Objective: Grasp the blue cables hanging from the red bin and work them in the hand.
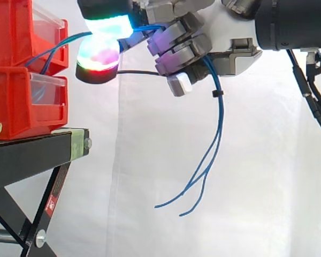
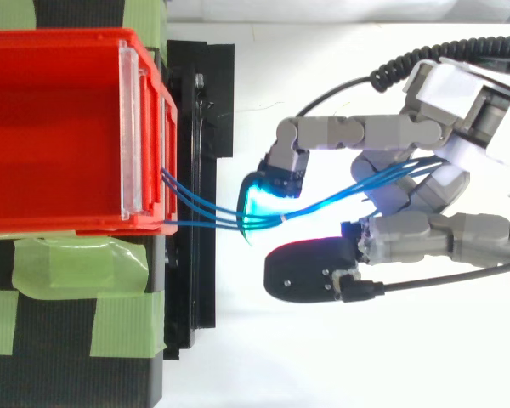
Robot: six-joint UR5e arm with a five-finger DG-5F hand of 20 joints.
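The blue cables [image 1: 220,120] ran from the lower red bin into the hand [image 1: 219,29]; its curled fingers were closed round them. Their loose ends hung below the hand, beside the black stand [image 1: 27,155].

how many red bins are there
2, stacked on the black stand: the upper red bin, and directly beneath it the lower red bin, which the blue cables leave. Others may be hidden past the left edge.
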